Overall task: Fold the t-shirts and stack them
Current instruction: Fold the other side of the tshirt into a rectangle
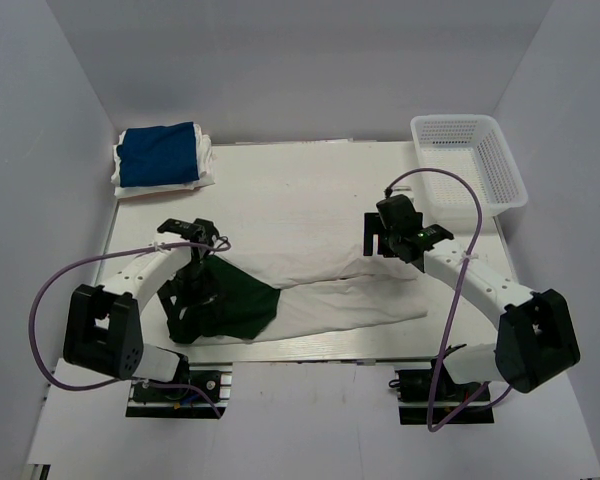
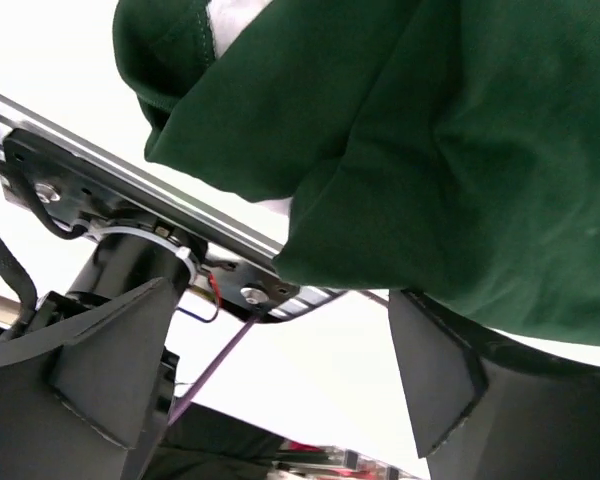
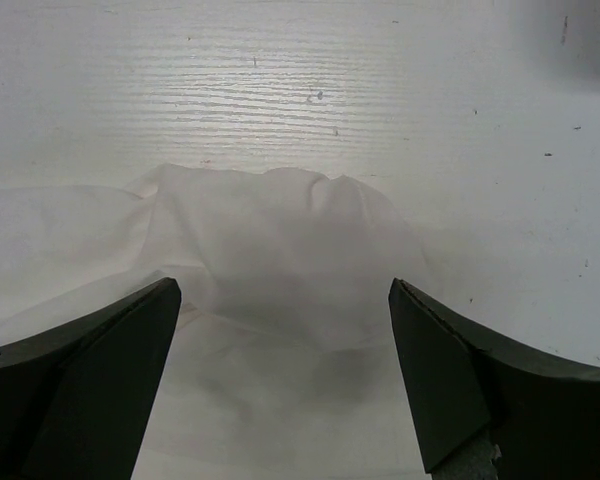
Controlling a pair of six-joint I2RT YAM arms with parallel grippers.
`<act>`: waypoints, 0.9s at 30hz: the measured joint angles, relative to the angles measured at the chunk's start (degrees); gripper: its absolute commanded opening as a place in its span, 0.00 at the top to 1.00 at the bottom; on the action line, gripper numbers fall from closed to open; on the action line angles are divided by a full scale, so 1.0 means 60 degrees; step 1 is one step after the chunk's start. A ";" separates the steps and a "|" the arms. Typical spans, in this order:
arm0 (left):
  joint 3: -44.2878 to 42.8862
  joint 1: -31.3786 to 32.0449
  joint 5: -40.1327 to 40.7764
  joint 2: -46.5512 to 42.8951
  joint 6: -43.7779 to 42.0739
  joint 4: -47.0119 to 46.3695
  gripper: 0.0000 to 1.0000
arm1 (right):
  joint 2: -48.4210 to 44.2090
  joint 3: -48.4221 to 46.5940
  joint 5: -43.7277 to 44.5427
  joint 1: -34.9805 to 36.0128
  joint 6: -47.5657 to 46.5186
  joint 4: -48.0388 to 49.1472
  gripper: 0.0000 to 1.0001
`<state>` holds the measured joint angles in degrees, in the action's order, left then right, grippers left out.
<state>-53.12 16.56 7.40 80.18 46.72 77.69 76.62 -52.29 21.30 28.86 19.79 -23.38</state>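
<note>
**Left claw** (image 2: 280, 325): fingers spread, nothing pinched between them. The dark green t-shirt (image 2: 460, 150) fills the upper right of the wrist view and seems to brush the right-hand finger; contact cannot be confirmed. In the top view this shirt lies bunched and unfolded at the lower left of the surface (image 1: 300, 190), directly under the left wrist.

**Right claw** (image 3: 283, 290): fingers likewise spread, low over a raised edge of the white t-shirt (image 3: 270, 225) without gripping it. That shirt runs as a long rumpled band across the lower centre of the top view. Its left end meets the green shirt, over or under cannot be told, and no print shows.

**Upper left of the top view:** the blue t-shirt (image 1: 158, 155), folded, rests on a folded white layer (image 1: 208, 165), judged to be the stack already begun.

**Upper right:** a white mesh basket (image 1: 500, 175), well apart from all the cloth.

**Progress, as judged:** the stack holds two folded pieces. The green and white shirts are neither folded nor stacked, so about half the work is left
</note>
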 measured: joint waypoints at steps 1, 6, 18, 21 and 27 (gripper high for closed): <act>-0.0066 0.0000 0.0022 0.0033 0.0040 0.0007 0.00 | 0.0004 0.0000 0.0000 0.0000 -0.0029 0.0000 0.10; -0.1133 0.0000 0.0066 0.0401 -0.0080 0.0076 0.00 | 0.0182 -0.0026 0.0033 -0.0004 -0.0117 0.0025 0.10; -0.2200 0.0135 -0.1428 0.2379 -0.0900 -0.2922 0.00 | 0.1730 -0.0674 -0.0659 -0.0397 -0.0087 0.0160 0.10; -0.1494 0.0164 -0.1614 0.2965 -0.0969 -0.3490 0.00 | 0.1974 -0.1078 -0.0769 -0.0532 -0.0087 0.0244 0.10; -0.0721 0.0058 -0.1785 0.3064 -0.0991 -0.3770 0.00 | 0.2958 -0.1639 -0.1169 -0.0765 -0.0135 0.0521 0.16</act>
<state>-57.45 16.91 -3.31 98.56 40.77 55.07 94.37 -62.13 14.28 24.27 18.98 -20.25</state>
